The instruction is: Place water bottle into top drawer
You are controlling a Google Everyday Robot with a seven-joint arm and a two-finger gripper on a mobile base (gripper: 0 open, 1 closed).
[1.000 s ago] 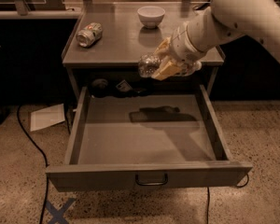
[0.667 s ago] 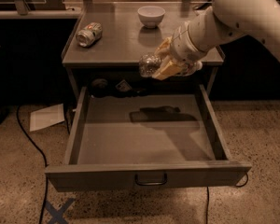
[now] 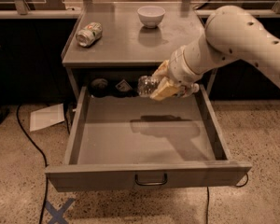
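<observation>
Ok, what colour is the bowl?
The bowl is white, camera view; gripper holds water bottle over top drawer.

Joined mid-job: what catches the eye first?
The white arm reaches in from the right, its gripper shut on the water bottle, held sideways over the rear of the open top drawer. On the tabletop behind sit a dented can, left, and a white bowl, centre.

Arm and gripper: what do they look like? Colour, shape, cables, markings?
Arm: thick, rounded off-white shells with a row of small dark dots, ending in a lighter ribbed wrist collar. No external cables or lettering visible. Gripper, shut on the water bottle above the open top drawer: tan, wedge-shaped fingers.
</observation>
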